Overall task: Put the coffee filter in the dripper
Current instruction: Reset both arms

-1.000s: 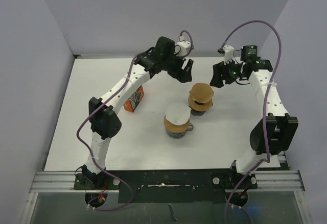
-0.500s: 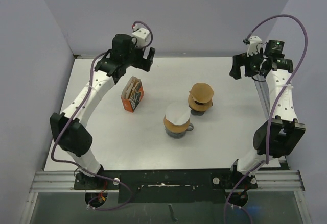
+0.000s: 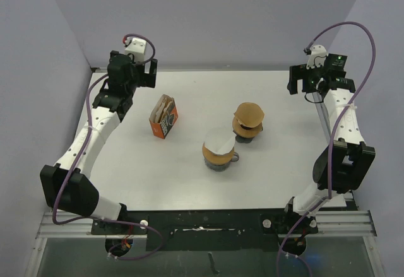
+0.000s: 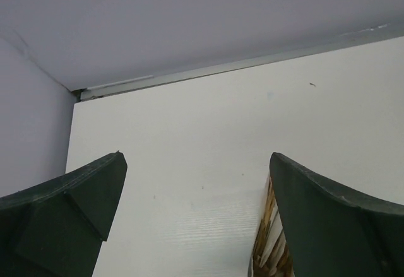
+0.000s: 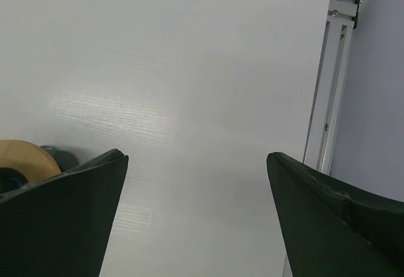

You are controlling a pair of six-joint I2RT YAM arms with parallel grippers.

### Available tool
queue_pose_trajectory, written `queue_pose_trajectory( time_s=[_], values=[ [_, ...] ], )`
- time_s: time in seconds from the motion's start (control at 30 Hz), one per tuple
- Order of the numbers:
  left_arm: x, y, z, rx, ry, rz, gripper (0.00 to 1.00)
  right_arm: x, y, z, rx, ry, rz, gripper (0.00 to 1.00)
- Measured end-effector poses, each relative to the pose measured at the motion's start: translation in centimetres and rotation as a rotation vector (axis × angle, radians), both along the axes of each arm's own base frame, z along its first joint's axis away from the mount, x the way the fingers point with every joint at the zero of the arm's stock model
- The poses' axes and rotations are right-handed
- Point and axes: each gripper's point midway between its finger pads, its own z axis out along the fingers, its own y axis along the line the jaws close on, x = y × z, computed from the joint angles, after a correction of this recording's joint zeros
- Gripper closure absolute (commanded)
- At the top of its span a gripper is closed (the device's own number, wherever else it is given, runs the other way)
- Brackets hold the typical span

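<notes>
Two drippers stand mid-table. The nearer dripper [image 3: 218, 158] carries a white coffee filter [image 3: 219, 141]; the farther dripper [image 3: 247, 129] carries a brown coffee filter [image 3: 249, 111]. An edge of a dripper's wooden collar shows low left in the right wrist view. My left gripper [image 3: 150, 75] [image 4: 196, 157] hovers open and empty near the far left corner. At the far right edge my right gripper [image 3: 294, 81] [image 5: 196, 156] is also open, with nothing between its fingers.
An orange box of spare filters [image 3: 163, 117] stands left of the drippers; its top [image 4: 268, 236] peeks from behind my left gripper's right finger. Walls enclose the table [image 3: 189, 182] on three sides. A rail [image 5: 328, 94] runs along the right edge.
Both arms have swung away from the drippers, the left to the far left corner, the right to the far right edge. Both sets of jaws have opened wider.
</notes>
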Motion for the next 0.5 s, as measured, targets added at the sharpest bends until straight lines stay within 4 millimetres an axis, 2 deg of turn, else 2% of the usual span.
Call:
queue_pose_trajectory(
  time_s=[0.1,0.2,0.3,0.4,0.5],
  values=[
    [-0.3,2.9,0.8,-0.036,-0.034,0.053,0.02,-0.2,-0.1,-1.4,-0.002,0.015,-0.002,0.02],
    [-1.0,4.6,0.4,-0.073,-0.035,0.076,0.02,-0.8,-0.3,-2.8,0.0,0.041,-0.007,0.02],
    [-1.9,5.1,-1.0,-0.106,-0.022,0.063,0.02,-2.0,-0.8,-3.8,0.007,0.056,-0.031,0.02],
    [-3.7,5.3,-3.0,-0.12,-0.005,0.045,0.02,-3.6,-1.8,-4.2,0.012,0.054,-0.076,0.02],
    [-5.2,5.1,-3.1,-0.127,-0.015,0.023,0.02,-5.6,-2.5,-4.5,0.013,0.024,-0.12,0.02]
  ],
)
